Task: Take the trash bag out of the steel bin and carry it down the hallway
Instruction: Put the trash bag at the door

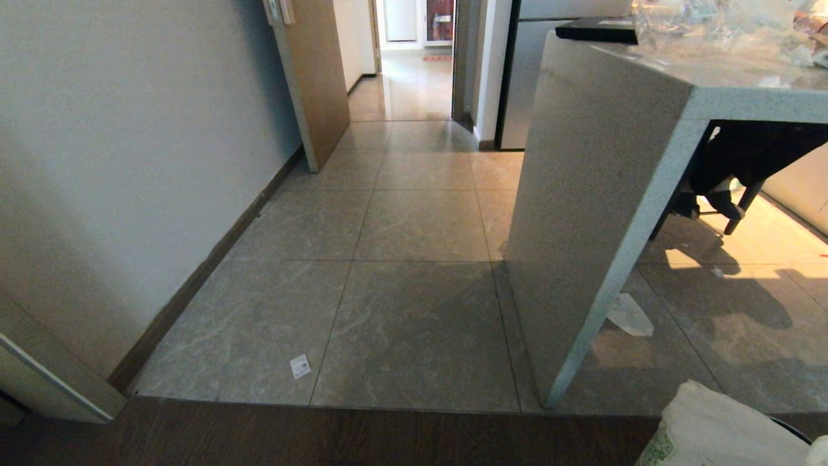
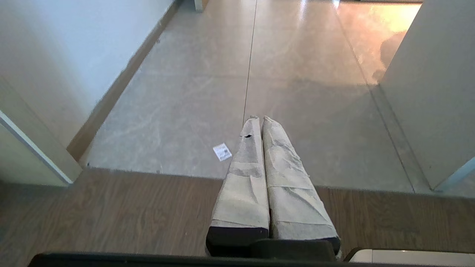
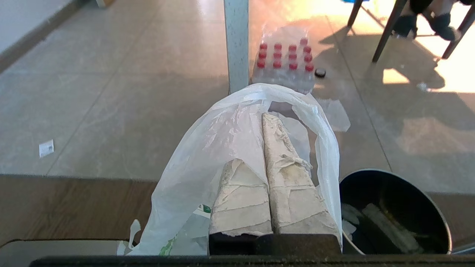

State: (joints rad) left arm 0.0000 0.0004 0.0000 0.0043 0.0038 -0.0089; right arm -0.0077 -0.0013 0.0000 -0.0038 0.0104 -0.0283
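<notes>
One trash bag [image 3: 237,148], white, thin and crinkly, hangs draped over the right claw [image 3: 268,118], whose two tape-wrapped fingers [image 3: 285,174] are pressed together on the plastic film; green-and-white printed packaging shows through the bag's lower part, below the claw. Just beside the claw, next to the hanging bag, stands one steel bin [image 3: 395,211], a round dark cylinder with a black rim, open-topped, with a few pale scraps lying inside. Beyond the claw's tips one pale speckled stone leg [image 3: 236,40] of the tabletop rises from the floor, and behind it sits one shrink-wrapped pack of bottles [image 3: 284,61] with about thirteen red caps showing, a single loose dark cap [image 3: 320,72] next to it. One small flat white scrap [image 3: 46,148] lies on the glossy grey marble-look tiles well off to the side of the claw. The left claw [image 2: 259,118] hangs over the dark wood-grain flooring with its two wrapped fingers closed against each other, holding nothing. In the head view the hallway [image 1: 414,84] runs ahead past one brown door [image 1: 314,77].
</notes>
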